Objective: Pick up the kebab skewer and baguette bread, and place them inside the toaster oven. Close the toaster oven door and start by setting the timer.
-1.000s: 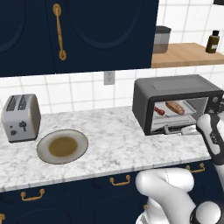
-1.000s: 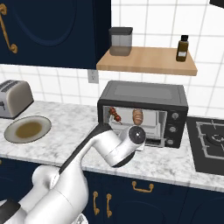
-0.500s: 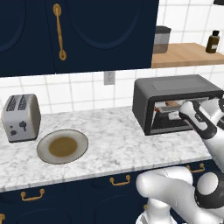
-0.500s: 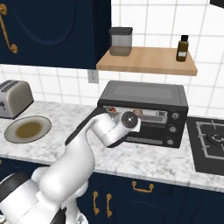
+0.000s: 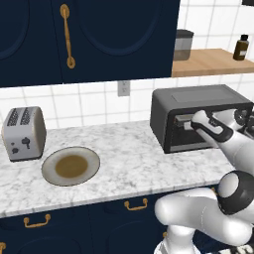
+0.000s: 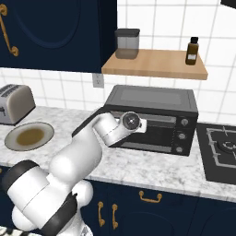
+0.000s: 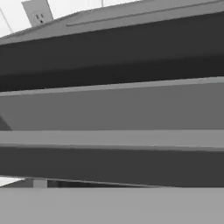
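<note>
The toaster oven point(image 5: 198, 101) point(image 6: 152, 97) stands at the right of the marble counter. Its door point(image 6: 156, 136) point(image 5: 188, 140) is up and nearly closed. My gripper point(image 5: 196, 121) point(image 6: 140, 123) presses against the door's upper left, by the bar handle, jaws wide with nothing between them. In the hand view the door point(image 7: 112, 166) and its grey bar are very close. The kebab skewer and baguette bread are hidden behind the dark glass. The knob column point(image 6: 183, 135) sits right of the door, apart from my hand.
A grey plate point(image 5: 70, 166) point(image 6: 28, 136) with a brown centre lies at the counter's left, beside a silver toaster point(image 5: 24, 133) point(image 6: 16, 103). A stove point(image 6: 221, 152) lies right of the oven. A wooden shelf point(image 6: 154, 64) with a jar and bottle hangs above.
The oven door has swung up from hanging open to nearly closed, with my hand riding up against it. The food on the rack has gone from sight behind it.
</note>
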Robot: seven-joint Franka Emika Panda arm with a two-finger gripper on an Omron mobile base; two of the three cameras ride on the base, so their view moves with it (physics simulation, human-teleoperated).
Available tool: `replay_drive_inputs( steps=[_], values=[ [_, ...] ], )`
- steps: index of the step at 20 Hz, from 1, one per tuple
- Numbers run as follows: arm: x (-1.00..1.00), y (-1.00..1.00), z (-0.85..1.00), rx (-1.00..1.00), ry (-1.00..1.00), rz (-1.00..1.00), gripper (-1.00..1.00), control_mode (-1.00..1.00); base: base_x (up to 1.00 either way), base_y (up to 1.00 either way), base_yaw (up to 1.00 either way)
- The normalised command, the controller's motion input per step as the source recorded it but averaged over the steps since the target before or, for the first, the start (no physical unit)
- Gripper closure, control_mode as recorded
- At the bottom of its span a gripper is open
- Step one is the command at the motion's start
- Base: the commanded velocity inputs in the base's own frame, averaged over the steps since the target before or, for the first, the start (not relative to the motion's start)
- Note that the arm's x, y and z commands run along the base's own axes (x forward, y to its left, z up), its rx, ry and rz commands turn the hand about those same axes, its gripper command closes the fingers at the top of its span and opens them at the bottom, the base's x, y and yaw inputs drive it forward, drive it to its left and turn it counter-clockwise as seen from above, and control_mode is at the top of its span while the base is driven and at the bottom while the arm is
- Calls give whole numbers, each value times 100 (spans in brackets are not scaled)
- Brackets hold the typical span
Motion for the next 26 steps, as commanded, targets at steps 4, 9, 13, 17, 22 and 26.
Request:
replay_drive_inputs(
  steps=[4,9,13,17,22,26],
  values=[
    [49,0,-5,0,0,0,-100,-100,0,0,0],
    [-5,0,3,0,0,0,-100,-100,0,0,0],
    [-43,-11,26,0,1,0,-100,-100,0,0,0],
    [-41,-14,47,0,4,0,-100,-100,0,0,0],
    [-54,-45,47,0,3,0,-100,-100,0,0,0],
    [-81,-54,9,0,-2,0,-100,-100,0,0,0]
  ],
)
